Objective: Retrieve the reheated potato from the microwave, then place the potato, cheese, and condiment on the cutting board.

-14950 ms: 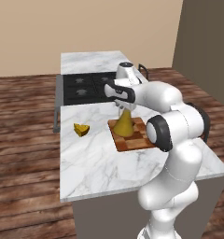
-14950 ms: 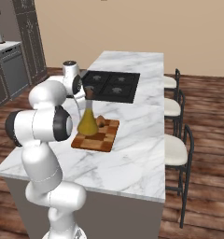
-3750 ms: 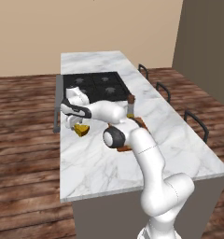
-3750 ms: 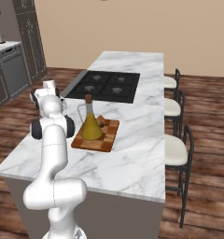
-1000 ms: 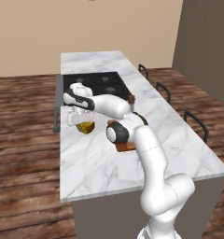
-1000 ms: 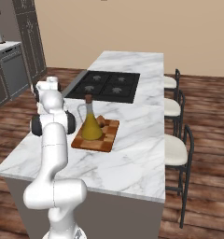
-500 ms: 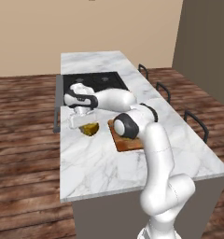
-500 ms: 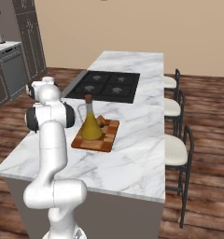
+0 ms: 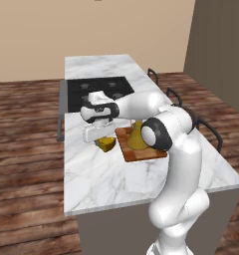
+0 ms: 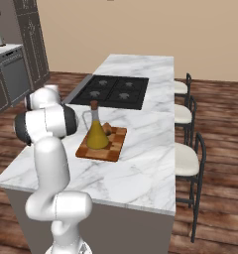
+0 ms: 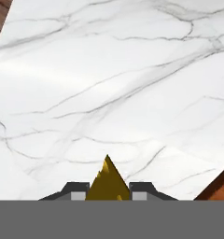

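My gripper (image 9: pixel 104 139) hangs just over the marble counter, left of the cutting board (image 9: pixel 150 152), and is shut on the yellow cheese (image 9: pixel 108 145). In the hand view the cheese (image 11: pixel 107 179) stands as a point between my two fingertips (image 11: pixel 77 192), and a corner of the cutting board (image 11: pixel 220 187) shows at the lower right. The condiment (image 10: pixel 96 133), a yellow cone bottle, stands upright on the checkered cutting board (image 10: pixel 112 149). The tan potato (image 10: pixel 107 129) lies on the board right behind the bottle. The microwave is out of view.
A black cooktop (image 9: pixel 97 91) is set into the island beyond the board. Stools (image 10: pixel 186 162) line the island's right side. Bare marble (image 9: pixel 109 182) stretches in front of the board, and the counter's left edge (image 9: pixel 66 149) is close to my hand.
My gripper has carried the cheese to the right, closer to the cutting board's left edge. The bottle and potato have stayed put.
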